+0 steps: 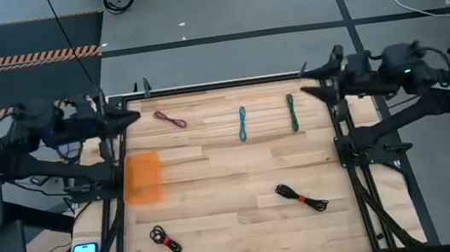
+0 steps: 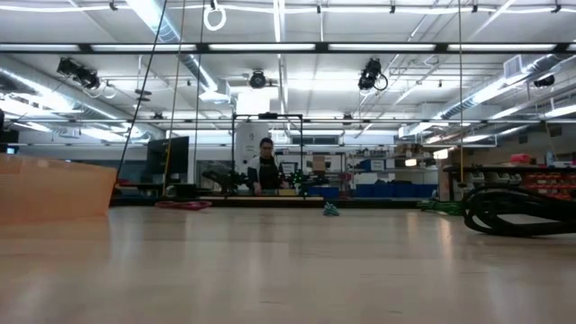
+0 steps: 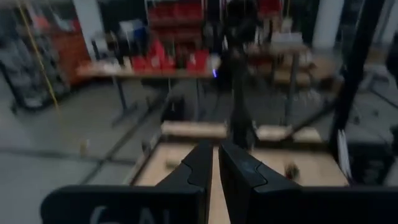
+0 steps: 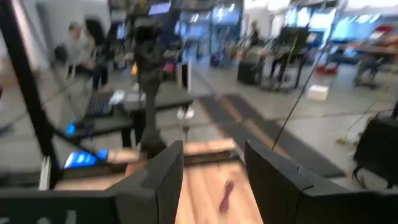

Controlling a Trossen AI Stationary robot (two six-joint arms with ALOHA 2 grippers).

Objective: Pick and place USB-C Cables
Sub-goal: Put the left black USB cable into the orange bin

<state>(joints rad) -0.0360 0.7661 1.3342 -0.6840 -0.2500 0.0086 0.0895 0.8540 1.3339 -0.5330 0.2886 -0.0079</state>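
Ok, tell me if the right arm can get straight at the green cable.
Probably yes. The green cable lies alone on bare wood near the right gripper, whose fingers stand open and empty; nothing sits between them.

Long ceiling lights (image 2: pixel 270 47) are glowing over a workshop. Grey floor (image 1: pixel 228 9) is surrounding the wooden table (image 1: pixel 237 228), with hazard-striped tape (image 1: pixel 19 59) lying alongside. Blue bins (image 2: pixel 387 190) are lining the far wall.

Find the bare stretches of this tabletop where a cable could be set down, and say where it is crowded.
Bare wood lies mid-table, between the orange bin and the larger black coil, below the teal cable. The near right corner is also bare. Most crowded is the far edge: maroon cable, teal and green cable in a row.
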